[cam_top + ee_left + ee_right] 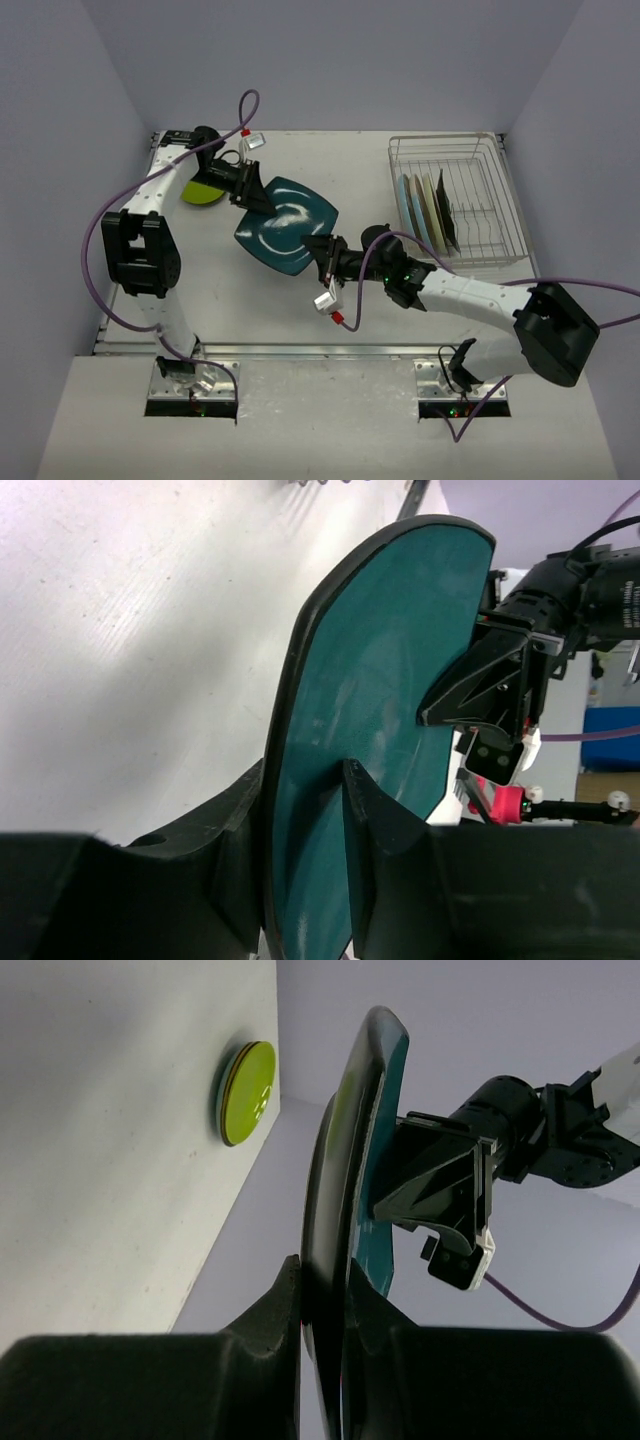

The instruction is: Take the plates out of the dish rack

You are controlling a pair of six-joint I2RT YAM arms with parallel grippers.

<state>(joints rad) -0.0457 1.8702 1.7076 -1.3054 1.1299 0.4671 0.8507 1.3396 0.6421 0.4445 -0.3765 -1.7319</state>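
The dark teal rounded-square plate (288,225) hangs tilted above the middle of the table, held by both arms. My left gripper (258,200) is shut on its far-left edge, with the rim between the fingers in the left wrist view (303,780). My right gripper (318,246) is shut on the near-right edge, as the right wrist view shows (325,1270). A lime-green round plate (203,190) lies on the table at the far left, behind the left arm. The silver wire dish rack (500,200) stands at the far right with several plates (420,210) upright in its slots.
The table's back edge meets the wall just past the rack and the lime plate. Purple cables loop off both arms. The right arm's forearm (470,292) lies across the table in front of the rack.
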